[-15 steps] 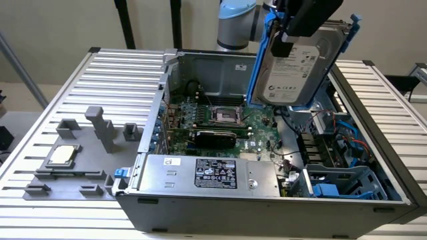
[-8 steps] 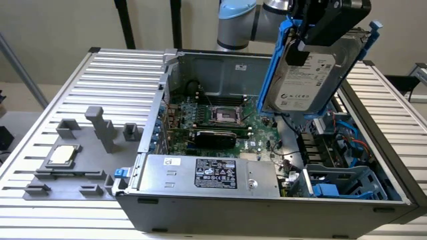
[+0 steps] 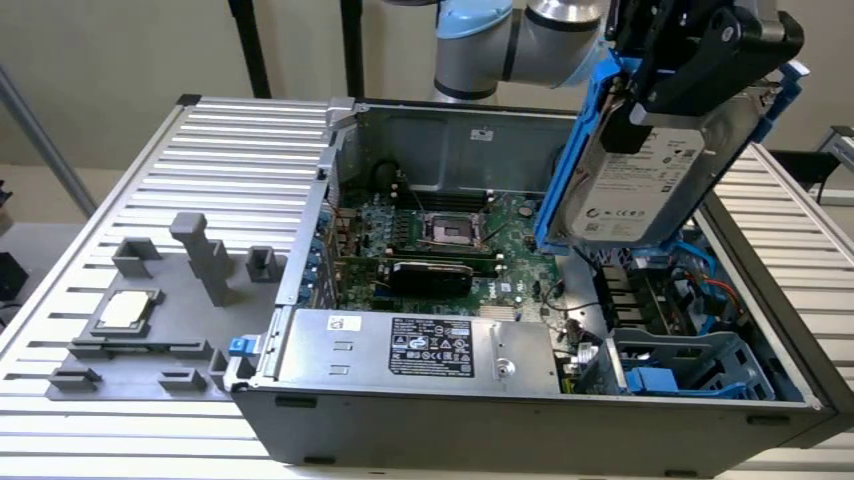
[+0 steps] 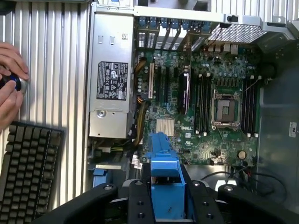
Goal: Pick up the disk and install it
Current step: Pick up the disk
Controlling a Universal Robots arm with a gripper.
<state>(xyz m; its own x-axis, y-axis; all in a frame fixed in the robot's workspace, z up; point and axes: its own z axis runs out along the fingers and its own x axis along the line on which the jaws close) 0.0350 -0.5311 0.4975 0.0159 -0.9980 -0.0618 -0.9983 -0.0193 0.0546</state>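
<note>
On the ribbed counter [image 3: 227, 140] sits the open computer case [image 3: 400, 432], and above it the tool [image 3: 683, 88] grips the disk [image 3: 638, 185], picked up but not yet installed.

Bench [image 3: 240, 130]: silver metal, ribbed in parallel slats. Wall [image 3: 120, 50] behind it: plain beige. Two black upright poles [image 3: 247, 45] stand before the wall. Grey slanted bar [image 3: 40, 130] at the exterior view's left. Lighting even, soft.
</note>
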